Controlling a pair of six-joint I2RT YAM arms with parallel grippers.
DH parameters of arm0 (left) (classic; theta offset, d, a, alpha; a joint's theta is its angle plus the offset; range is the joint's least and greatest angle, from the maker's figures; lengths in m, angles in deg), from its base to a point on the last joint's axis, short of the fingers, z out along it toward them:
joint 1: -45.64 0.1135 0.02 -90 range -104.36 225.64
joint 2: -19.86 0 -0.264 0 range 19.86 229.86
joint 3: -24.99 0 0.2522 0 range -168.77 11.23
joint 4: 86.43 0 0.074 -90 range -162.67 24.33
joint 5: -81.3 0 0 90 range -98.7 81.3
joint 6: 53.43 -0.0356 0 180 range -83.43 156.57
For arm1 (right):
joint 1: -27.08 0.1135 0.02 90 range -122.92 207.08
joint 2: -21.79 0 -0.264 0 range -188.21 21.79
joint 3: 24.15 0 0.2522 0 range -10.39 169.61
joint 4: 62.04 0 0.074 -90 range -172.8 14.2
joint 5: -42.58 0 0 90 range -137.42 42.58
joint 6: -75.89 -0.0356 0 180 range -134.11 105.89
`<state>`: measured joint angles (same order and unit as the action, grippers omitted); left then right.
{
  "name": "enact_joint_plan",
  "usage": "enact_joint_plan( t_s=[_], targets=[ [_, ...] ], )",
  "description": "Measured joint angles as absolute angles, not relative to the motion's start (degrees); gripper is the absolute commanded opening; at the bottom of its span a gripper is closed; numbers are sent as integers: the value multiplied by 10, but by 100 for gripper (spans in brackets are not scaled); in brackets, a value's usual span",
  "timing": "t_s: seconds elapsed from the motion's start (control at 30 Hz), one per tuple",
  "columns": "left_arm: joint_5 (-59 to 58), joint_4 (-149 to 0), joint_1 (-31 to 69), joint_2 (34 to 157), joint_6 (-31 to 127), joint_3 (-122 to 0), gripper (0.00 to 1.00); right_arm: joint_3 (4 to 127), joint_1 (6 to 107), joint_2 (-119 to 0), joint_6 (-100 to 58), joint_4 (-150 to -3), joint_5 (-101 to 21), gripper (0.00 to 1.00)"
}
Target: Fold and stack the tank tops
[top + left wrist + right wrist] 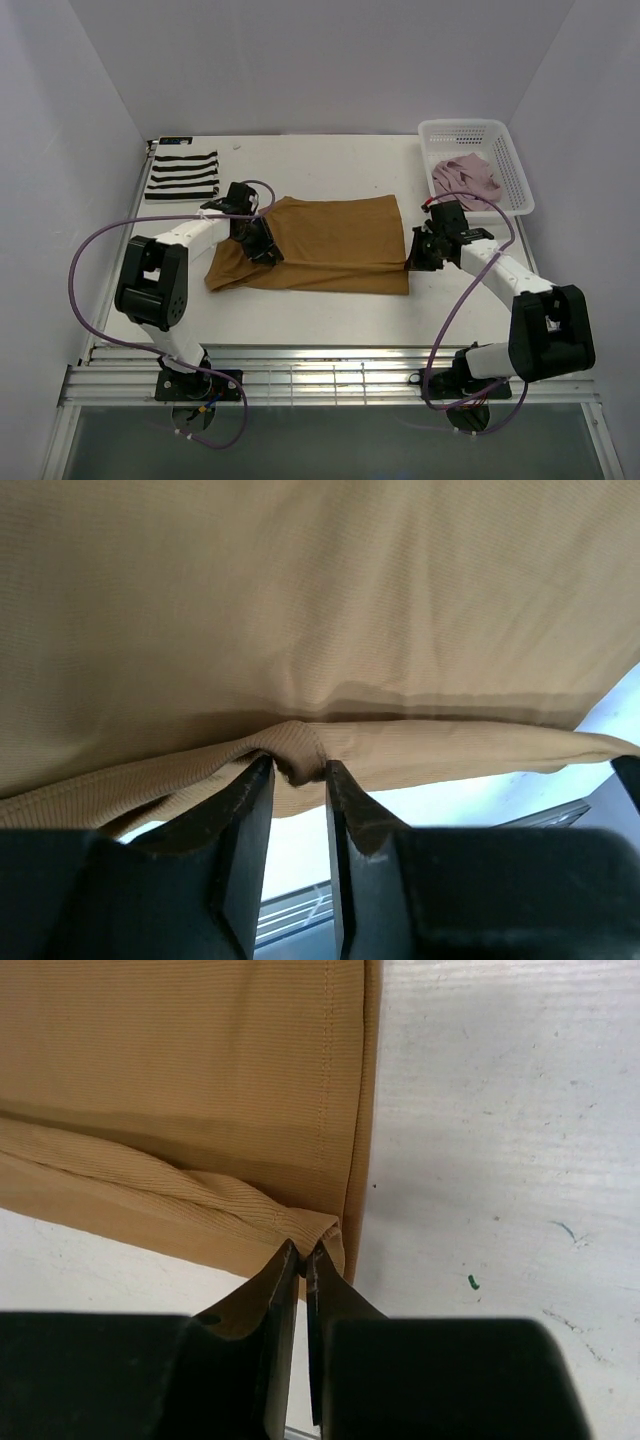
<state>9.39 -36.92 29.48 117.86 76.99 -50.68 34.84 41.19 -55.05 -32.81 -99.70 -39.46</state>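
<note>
- Left gripper is over the near left part of the tan tank top, a little left of the table's middle; in the left wrist view its fingers stand parted, with a small ruck of the tan cloth between the tips; whether they press it I cannot tell
- Right gripper is at the top's near right corner; in the right wrist view its fingers are pressed together, pinching a fold at the right edge, a little in from that corner, and a ridge of cloth runs leftward from the pinch
- The tan tank top lies spread across the middle of the table, long side left to right; it is drawn up where each gripper meets it, a little in from the near edge, with bare table showing beneath
- Striped tank top, black and white, lies folded flat at the far left corner, well apart from the tan one
- Pink tank top lies crumpled inside the white mesh basket at the far right corner
</note>
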Motion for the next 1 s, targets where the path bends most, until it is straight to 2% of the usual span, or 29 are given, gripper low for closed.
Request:
enact_joint_plan(
  t_s=[0.03,0.07,0.17,0.2,0.23,0.37,0.4,0.43,0.7,0.9,1.0],
  targets=[
    [93,-369,295,1183,768,-512,43,351,410,-559,-327,-995,-394,12],
    [93,-368,296,1188,766,-519,51,355,409,-567,-325,-995,-393,14],
    [93,-367,298,1204,755,-539,66,370,406,-594,-318,-995,-388,29],
    [93,-366,298,1207,750,-544,70,376,405,-602,-317,-994,-384,40],
    [94,-366,298,1208,749,-547,73,379,405,-608,-317,-994,-380,61],
    [94,-362,300,1203,738,-549,87,386,405,-603,-303,-992,-362,96],
    [94,-357,300,1200,736,-549,90,386,405,-597,-302,-992,-358,91],
    [93,-351,300,1193,735,-549,98,386,405,-590,-297,-992,-353,90],
    [42,-304,301,1027,747,-513,98,375,410,-483,-277,-981,-312,90],
    [-8,-262,311,889,786,-410,98,343,454,-477,-270,-972,-285,90],
    [-25,-242,320,865,807,-359,98,341,491,-493,-270,-960,-280,90]
  ],
)
